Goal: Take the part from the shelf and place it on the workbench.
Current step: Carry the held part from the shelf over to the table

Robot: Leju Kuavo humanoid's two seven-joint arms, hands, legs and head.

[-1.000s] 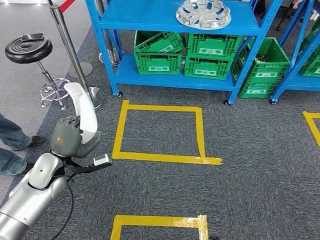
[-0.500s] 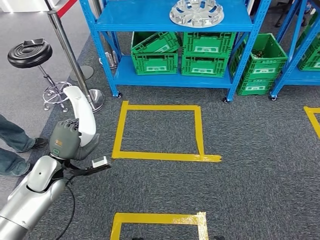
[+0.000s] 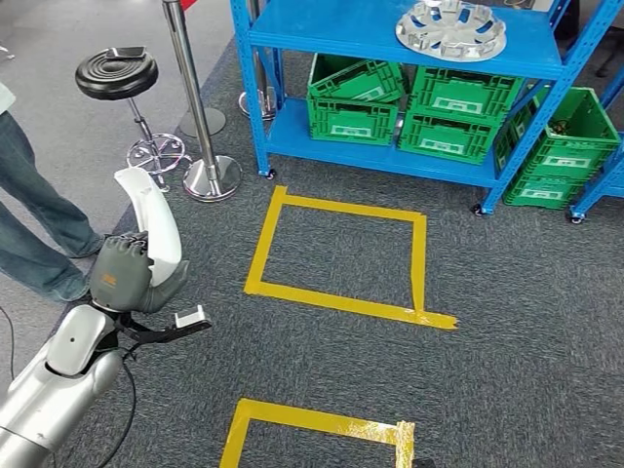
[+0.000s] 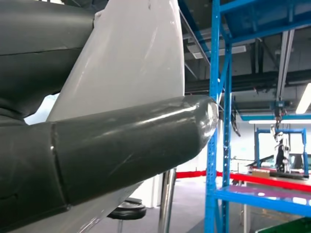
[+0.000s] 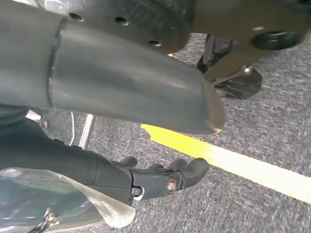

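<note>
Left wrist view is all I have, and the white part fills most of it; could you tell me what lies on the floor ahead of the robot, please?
Observer: A yellow tape square on the grey carpet, in front of the blue shelf.
Operator: Thank you. Is anyone standing close?
Observer: Yes, a person's legs are on the robot's left, near the left hand gripping the white part.

White curved part upright in left robot hand
</note>
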